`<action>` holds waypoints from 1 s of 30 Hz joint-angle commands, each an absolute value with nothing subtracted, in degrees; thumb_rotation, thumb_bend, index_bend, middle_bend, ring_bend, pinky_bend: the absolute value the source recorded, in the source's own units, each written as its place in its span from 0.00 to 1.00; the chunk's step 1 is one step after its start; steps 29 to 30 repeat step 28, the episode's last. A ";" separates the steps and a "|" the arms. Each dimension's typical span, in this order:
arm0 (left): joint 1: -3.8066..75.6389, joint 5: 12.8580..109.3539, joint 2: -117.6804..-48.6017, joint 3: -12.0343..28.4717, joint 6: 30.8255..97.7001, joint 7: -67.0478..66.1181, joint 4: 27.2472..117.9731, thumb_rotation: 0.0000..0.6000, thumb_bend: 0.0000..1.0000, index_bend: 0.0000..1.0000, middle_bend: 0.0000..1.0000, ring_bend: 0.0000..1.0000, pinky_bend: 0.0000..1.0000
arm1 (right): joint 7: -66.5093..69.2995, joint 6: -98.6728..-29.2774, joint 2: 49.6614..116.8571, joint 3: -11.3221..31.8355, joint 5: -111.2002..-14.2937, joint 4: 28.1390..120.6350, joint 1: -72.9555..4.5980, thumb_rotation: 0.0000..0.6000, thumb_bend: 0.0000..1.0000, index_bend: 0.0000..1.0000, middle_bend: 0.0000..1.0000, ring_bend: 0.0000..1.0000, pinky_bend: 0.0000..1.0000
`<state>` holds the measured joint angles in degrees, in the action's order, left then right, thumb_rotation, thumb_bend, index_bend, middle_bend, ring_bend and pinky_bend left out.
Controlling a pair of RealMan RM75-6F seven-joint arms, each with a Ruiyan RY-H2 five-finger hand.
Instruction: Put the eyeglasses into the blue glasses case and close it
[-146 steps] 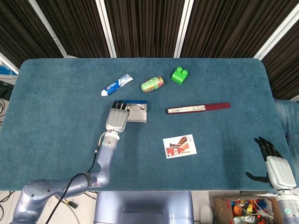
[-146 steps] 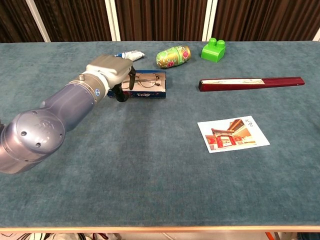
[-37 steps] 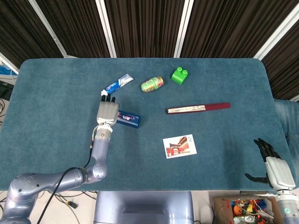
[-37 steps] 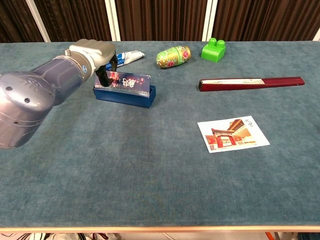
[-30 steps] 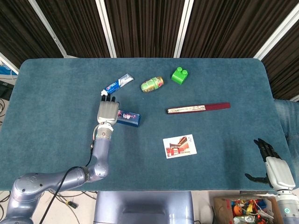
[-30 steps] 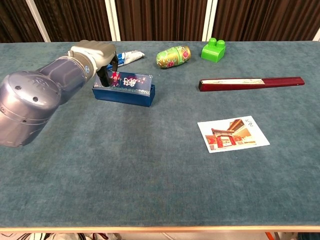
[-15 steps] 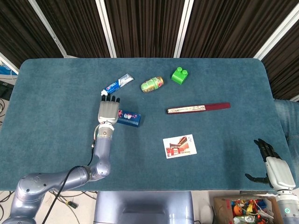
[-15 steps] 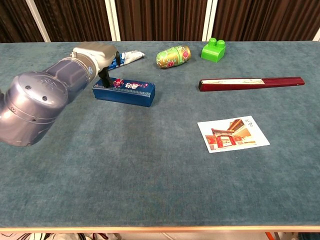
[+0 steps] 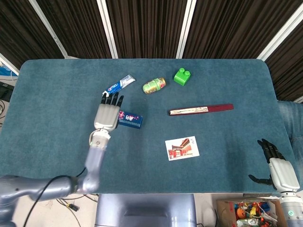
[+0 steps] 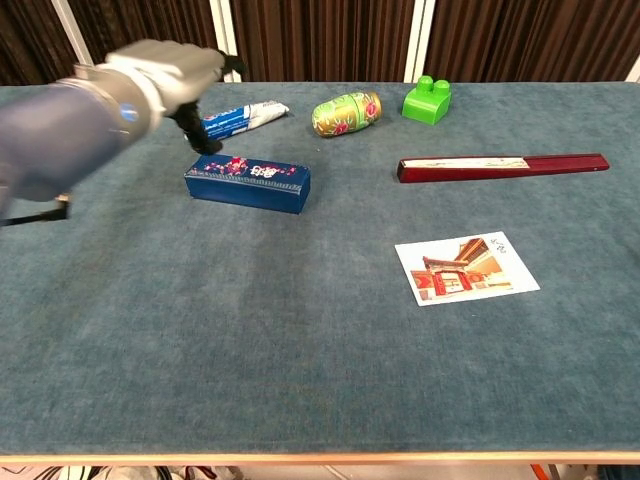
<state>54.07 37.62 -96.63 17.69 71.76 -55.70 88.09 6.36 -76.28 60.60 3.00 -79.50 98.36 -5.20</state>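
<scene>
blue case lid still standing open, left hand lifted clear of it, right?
No. The chest view shows the blue rectangular glasses case with its lid down, closed. The rest holds: the left hand is lifted clear of it, fingers spread.

left robot hand (image 9: pixel 107 115) spread beside closed blue glasses case (image 9: pixel 130 119); right robot hand (image 9: pixel 277 168) off-table

One glasses case (image 10: pixel 247 183) lies closed just beside the left hand (image 9: pixel 107 115). Beyond that hand sit one toothpaste tube (image 9: pixel 118 85), one painted egg (image 9: pixel 154 85) and one green block (image 9: pixel 182 76). Further toward the right hand (image 9: pixel 279 171) lie one folded fan (image 9: pixel 200 109) and one postcard (image 9: pixel 182 148).
</scene>
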 commanded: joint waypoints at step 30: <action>20.19 76.33 -61.20 -7.93 90.19 -26.01 119.67 1.00 0.30 0.03 0.00 0.00 0.00 | 7.60 -83.77 63.47 2.65 -87.95 93.27 -4.28 1.00 0.11 0.02 0.00 0.03 0.18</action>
